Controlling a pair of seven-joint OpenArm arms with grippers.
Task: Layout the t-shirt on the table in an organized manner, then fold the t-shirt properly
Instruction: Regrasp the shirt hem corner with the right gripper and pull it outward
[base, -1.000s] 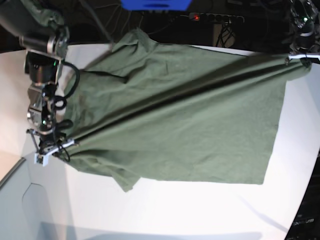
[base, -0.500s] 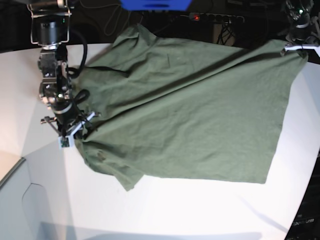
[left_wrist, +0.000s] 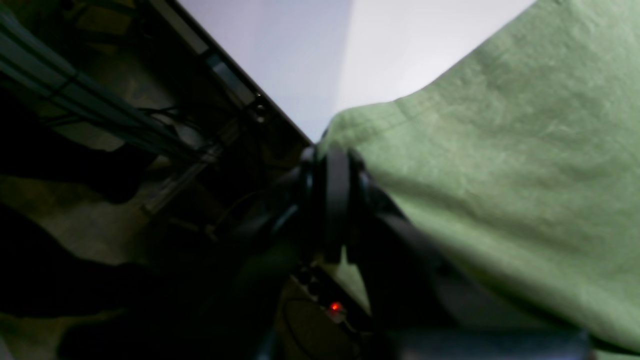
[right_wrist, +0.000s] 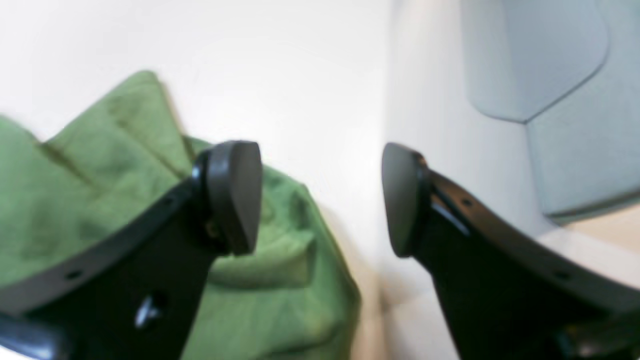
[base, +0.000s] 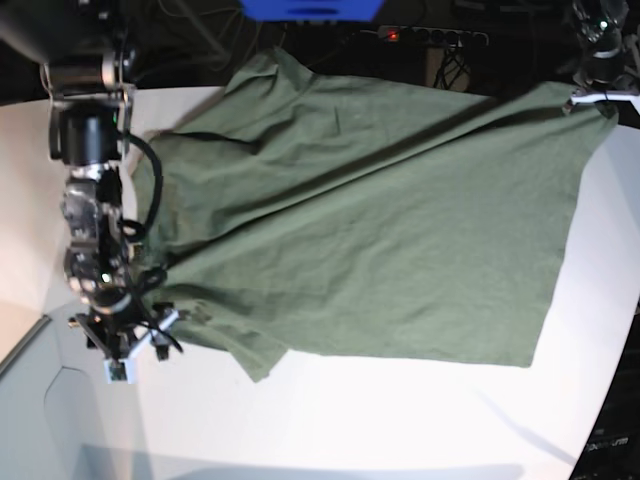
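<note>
Left gripper (base: 598, 98) clamped on shirt (base: 380, 220) corner, anchoring it for spreading. Right gripper (right_wrist: 320, 200) jaws apart, empty; shirt edge lies just beside it on table (base: 400, 420).

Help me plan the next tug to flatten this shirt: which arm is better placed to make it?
Left: its fingers are shut on the t-shirt corner, while the right gripper is open beside the cloth.
</note>
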